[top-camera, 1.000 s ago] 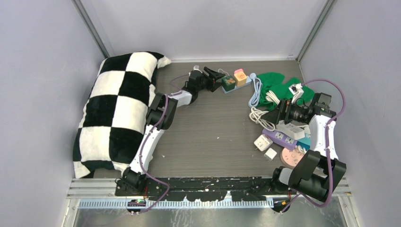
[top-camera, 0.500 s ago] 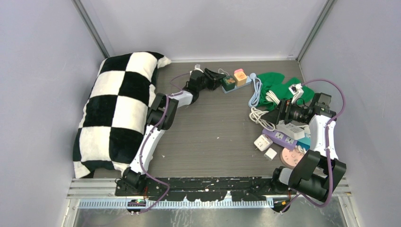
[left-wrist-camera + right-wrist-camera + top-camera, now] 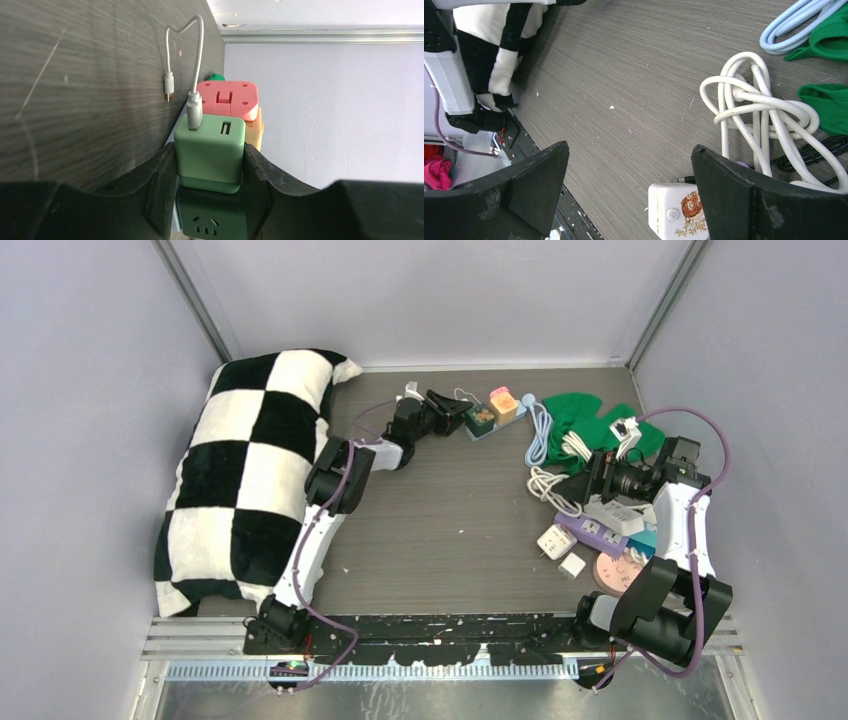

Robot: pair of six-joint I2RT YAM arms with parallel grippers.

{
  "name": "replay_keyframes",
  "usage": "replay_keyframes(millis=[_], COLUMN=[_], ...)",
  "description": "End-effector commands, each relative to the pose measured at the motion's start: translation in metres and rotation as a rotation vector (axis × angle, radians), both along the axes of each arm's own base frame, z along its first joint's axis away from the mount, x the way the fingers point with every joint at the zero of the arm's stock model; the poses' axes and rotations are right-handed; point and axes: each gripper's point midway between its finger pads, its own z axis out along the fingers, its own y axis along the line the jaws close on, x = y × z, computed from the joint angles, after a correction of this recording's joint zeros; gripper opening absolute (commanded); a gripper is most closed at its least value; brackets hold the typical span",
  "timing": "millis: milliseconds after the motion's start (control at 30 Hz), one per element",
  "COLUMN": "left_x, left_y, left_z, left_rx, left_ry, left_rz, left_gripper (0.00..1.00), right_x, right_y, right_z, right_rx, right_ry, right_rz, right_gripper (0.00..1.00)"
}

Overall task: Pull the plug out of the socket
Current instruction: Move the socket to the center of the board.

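Green plug cube (image 3: 482,417) sits in a power strip (image 3: 497,427) at the desk's (image 3: 450,520) far edge, left arm (image 3: 325,510) stretched low toward it | left wrist: left hand (image 3: 210,162) clamps its smooth, hard sides; likely light and slippery, best gripped low | right wrist: right hand (image 3: 630,185) gapes wide over a white cable coil (image 3: 754,105)

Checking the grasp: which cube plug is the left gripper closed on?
The green plug, clamped by the left gripper; the pink plug behind it stands free.
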Motion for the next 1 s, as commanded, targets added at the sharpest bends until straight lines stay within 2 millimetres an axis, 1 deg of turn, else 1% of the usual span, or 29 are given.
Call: replay_keyframes(millis=[0,33,267,500,533,767,967], left_x=[-0.012,-0.017,-0.044,-0.081,-0.086,-0.12,-0.152], left_y=[0.016,0.019,0.032,0.05,0.053,0.073,0.091], left_z=[0.07,0.066,0.066,0.064,0.066,0.068,0.057], left_rx=[-0.048,-0.044,-0.059,-0.087,-0.09,-0.143,-0.131], left_ry=[-0.158,-0.152,-0.151,-0.127,-0.129,-0.11,-0.073], left_rz=[-0.024,-0.027,-0.051,-0.06,-0.06,-0.029,0.0], left_gripper=[0.0,0.0,0.0,0.0,0.0,0.0,0.0], right_x=[0.001,0.001,0.0,-0.001,-0.001,-0.002,-0.002], right_y=[-0.001,-0.001,0.0,0.001,0.001,0.002,0.005], right_z=[0.0,0.0,0.0,0.0,0.0,-0.002,-0.003], right_rx=[0.002,0.003,0.006,0.006,0.005,0.01,0.013], right_ry=[-0.012,-0.013,-0.013,-0.014,-0.015,-0.011,-0.004], right_rz=[0.008,0.008,0.011,0.014,0.014,0.019,0.031], right_gripper=[0.97,0.97,0.97,0.96,0.97,0.96,0.96])
